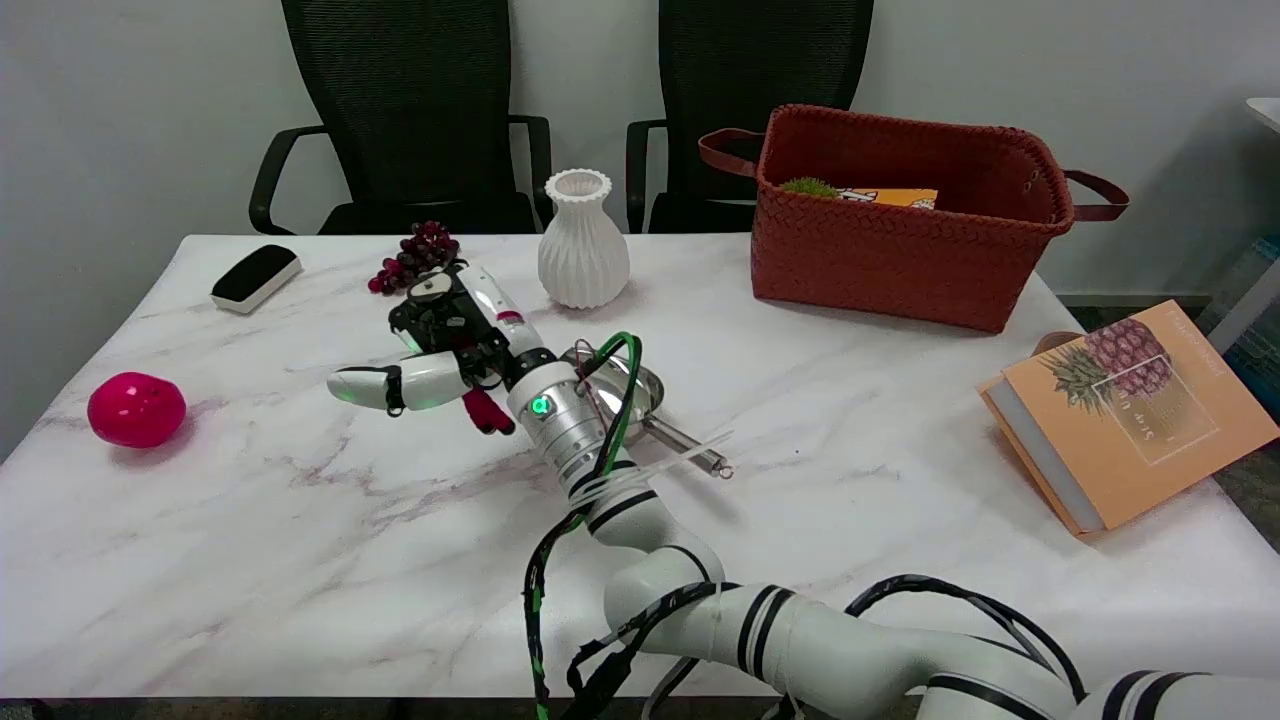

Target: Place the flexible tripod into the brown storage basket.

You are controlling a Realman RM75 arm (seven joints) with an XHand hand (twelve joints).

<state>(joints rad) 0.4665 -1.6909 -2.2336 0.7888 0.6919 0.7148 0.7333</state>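
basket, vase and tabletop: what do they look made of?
Brown storage basket: woven strips, matte, likely leather or faux leather, going by the visible plaited pattern and strap handles. White vase: looks like matte ceramic or plastic, ribbed with spiral facets; can't tell which. Table: glossy white marble-look top with grey-pink veins; real stone or laminate unclear.

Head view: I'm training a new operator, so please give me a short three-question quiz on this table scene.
1. True or false: the brown storage basket is empty.
2. What stands on the table between the grapes and the basket?
A) a white vase
B) a pink ball
C) a black eraser
3. Fill in: the orange book at the table's right edge shows a ____ on its cover.

Key: 1 false, an orange box and something green show inside; 2 A; 3 pineapple.
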